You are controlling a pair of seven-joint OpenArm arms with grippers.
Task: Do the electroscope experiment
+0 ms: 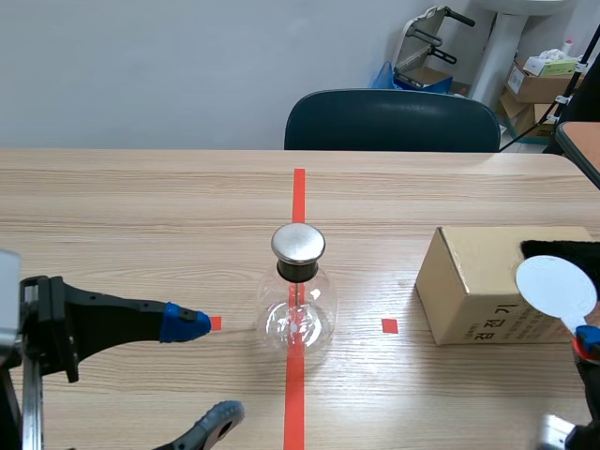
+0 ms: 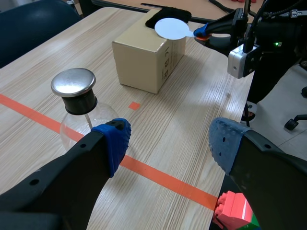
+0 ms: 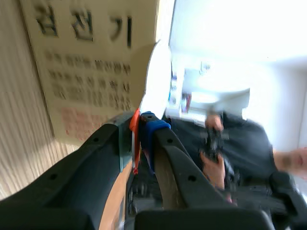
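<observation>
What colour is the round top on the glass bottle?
The top is shiny silver, like metal. The left wrist view shows it best.

A glass flask with a round metal cap is seen standing upright on the wooden bench, on the orange-red tape line at the middle. The left end effector is held raised to the left of the flask, apart from the glass. Its blue-padded fingers are spread partway, with nothing between them. A cardboard box is placed well to the right of the flask, and a black cloth is laid on its top. A white disc is held up in front of the box by its handle in the right end effector, most of which is cut off at the edge. A dark chair is seen behind the bench.
</observation>
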